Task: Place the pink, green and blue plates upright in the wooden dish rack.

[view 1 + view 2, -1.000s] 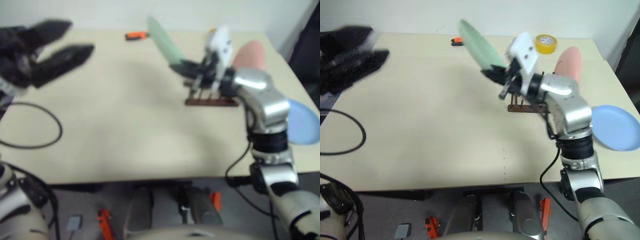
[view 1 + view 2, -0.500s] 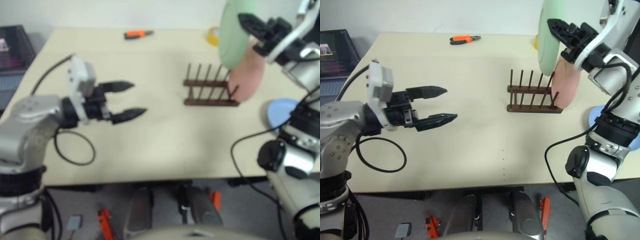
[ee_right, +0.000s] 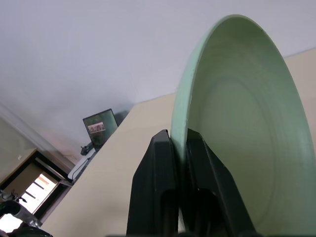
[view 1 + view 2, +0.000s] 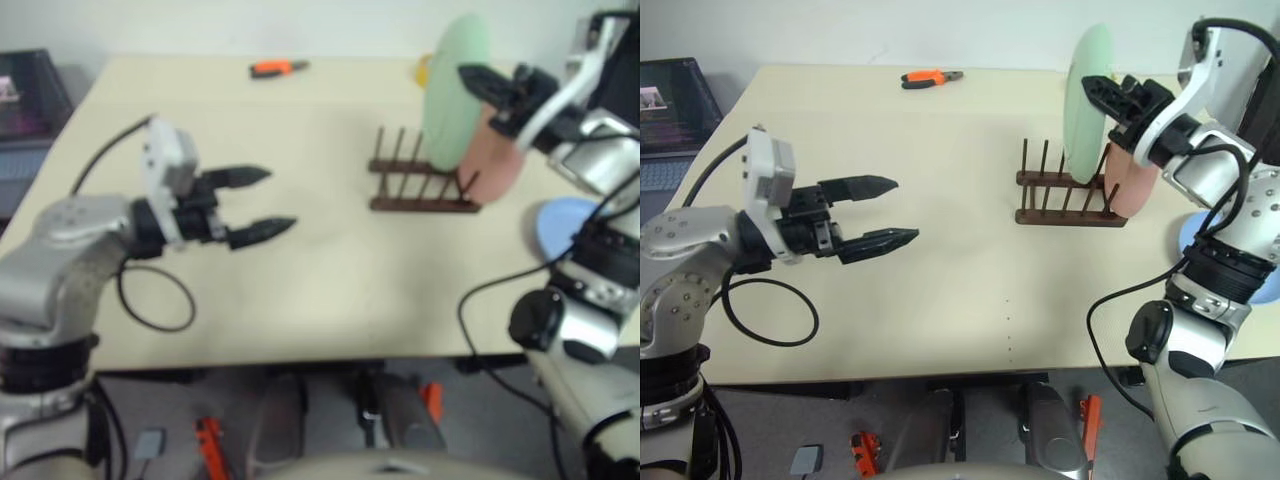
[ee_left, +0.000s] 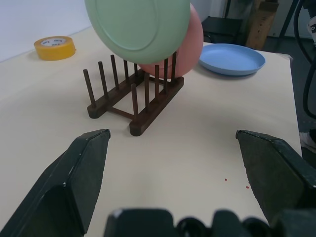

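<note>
left gripper (image 4: 890, 210): wide apart, empty, over table (image 4: 940, 280) left half | rack (image 4: 1068, 200): right of centre | green plate (image 4: 1085, 100): on edge above rack, pinched by right gripper (image 4: 1102, 92) | pink plate (image 4: 1132, 185): upright at rack's right end | blue plate (image 5: 231, 58): flat, far right

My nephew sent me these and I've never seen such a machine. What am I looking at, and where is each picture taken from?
It is a two-armed humanoid robot at a table. Two pictures come from cameras in its head, looking down; the other two from cameras on its wrists.

The right gripper pinches the rim of the green plate, held upright over the wooden dish rack. The pink plate already stands at the rack's end. The blue plate lies flat on the table. The left gripper is open and holds nothing.

Also there: yellow tape, orange pliers and a laptop.
</note>
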Robot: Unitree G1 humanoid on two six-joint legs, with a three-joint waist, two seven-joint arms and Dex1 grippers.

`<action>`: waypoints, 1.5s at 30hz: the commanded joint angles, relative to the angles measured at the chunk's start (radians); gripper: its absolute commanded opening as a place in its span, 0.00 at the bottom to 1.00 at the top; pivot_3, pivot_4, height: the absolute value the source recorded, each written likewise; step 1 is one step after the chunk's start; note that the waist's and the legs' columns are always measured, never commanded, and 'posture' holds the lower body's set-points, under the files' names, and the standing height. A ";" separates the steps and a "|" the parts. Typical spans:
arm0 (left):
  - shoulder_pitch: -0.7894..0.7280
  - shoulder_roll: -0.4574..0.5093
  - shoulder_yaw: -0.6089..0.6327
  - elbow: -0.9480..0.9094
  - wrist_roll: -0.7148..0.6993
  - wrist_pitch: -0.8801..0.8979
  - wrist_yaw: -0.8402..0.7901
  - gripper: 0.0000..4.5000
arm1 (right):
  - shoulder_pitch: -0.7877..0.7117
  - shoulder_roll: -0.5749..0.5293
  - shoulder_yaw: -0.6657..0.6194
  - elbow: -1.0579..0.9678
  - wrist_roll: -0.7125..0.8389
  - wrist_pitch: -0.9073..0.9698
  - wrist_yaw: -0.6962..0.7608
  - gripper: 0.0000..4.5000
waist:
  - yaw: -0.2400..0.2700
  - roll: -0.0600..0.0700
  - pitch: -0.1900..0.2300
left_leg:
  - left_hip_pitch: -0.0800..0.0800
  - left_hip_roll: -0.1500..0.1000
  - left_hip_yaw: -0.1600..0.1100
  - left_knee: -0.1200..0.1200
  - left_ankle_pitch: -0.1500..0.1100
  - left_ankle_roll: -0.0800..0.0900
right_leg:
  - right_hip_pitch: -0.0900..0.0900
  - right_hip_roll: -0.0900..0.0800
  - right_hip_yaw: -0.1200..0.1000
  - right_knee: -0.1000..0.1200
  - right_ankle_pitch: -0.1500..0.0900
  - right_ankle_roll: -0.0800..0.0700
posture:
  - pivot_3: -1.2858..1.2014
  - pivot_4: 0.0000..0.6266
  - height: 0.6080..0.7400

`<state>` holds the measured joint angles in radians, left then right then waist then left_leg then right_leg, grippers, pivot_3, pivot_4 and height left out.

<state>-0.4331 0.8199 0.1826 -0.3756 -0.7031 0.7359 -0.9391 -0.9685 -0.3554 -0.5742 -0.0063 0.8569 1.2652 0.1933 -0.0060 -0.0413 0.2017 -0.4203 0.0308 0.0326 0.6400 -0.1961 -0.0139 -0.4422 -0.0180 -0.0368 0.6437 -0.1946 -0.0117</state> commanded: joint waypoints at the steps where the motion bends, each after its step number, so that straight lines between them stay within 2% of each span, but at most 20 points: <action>1: 0.005 0.008 0.011 -0.035 -0.013 -0.001 0.011 1.00 | -0.012 -0.015 -0.007 -0.027 0.033 -0.027 -0.007 0.00 | 0.000 0.000 0.000 | 0.000 0.000 0.000 0.000 0.000 0.000 | 0.000 0.000 0.000 0.000 0.000 0.000 | 0.52 0.24 1.00; 18: -0.009 0.007 -0.004 -0.025 -0.008 -0.009 0.013 1.00 | -0.002 -0.053 -0.004 -0.010 0.047 -0.073 -0.040 0.00 | 0.000 0.000 0.000 | 0.000 0.000 0.000 0.000 0.000 0.000 | 0.000 0.000 -0.001 0.000 0.000 0.000 | 0.52 0.24 1.00; 35: -0.018 0.004 -0.028 -0.005 0.009 -0.024 0.012 1.00 | 0.054 -0.093 0.030 0.018 0.057 -0.073 -0.005 0.00 | 0.001 0.000 0.000 | -0.001 0.000 0.000 0.000 0.000 0.000 | -0.001 0.000 -0.001 -0.001 0.000 0.000 | 0.52 0.24 1.00; 36: -0.018 0.003 -0.028 -0.005 0.009 -0.024 0.012 1.00 | 0.053 -0.094 0.032 0.020 0.060 -0.074 0.000 0.12 | 0.001 0.000 0.000 | -0.001 0.000 0.000 0.000 0.000 0.000 | -0.001 0.000 -0.001 -0.001 0.000 0.000 | 0.52 0.24 1.00; 38: -0.017 0.003 -0.027 -0.005 0.010 -0.025 0.012 1.00 | 0.051 -0.099 0.039 0.019 0.060 -0.079 0.009 0.25 | 0.001 0.000 0.000 | -0.002 0.000 -0.001 0.000 0.000 0.000 | -0.001 0.000 -0.001 -0.001 0.000 0.000 | 0.52 0.24 1.00; 43: -0.019 0.002 -0.028 -0.001 0.014 -0.026 0.013 1.00 | 0.040 -0.111 0.060 0.018 0.034 -0.118 0.021 0.64 | 0.001 0.000 0.000 | -0.002 0.000 -0.001 0.000 0.000 0.000 | -0.001 0.000 -0.001 -0.001 -0.001 -0.001 | 0.52 0.24 1.00; 44: -0.019 0.003 -0.028 -0.001 0.016 -0.027 0.013 1.00 | 0.037 -0.117 0.063 0.016 0.032 -0.128 0.028 0.70 | 0.001 0.000 0.000 | -0.002 0.000 -0.001 0.000 0.000 0.000 | -0.001 0.000 -0.001 -0.001 -0.001 -0.001 | 0.52 0.24 1.00; 45: -0.020 0.003 -0.029 0.000 0.016 -0.027 0.012 1.00 | 0.034 -0.122 0.066 0.017 0.031 -0.134 0.033 0.70 | 0.001 0.000 0.000 | -0.002 0.000 -0.001 0.000 0.000 0.000 | -0.001 0.000 -0.001 -0.001 -0.001 -0.001 | 0.52 0.24 1.00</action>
<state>-0.4358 0.8203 0.1439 -0.3710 -0.6873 0.7307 -0.9270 -0.9044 -0.4522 -0.5050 0.0270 0.8849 1.1665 0.2071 -0.0054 -0.0411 0.2018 -0.4220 0.0308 0.0320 0.6397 -0.1963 -0.0136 -0.4433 -0.0177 -0.0379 0.6426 -0.1957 -0.0129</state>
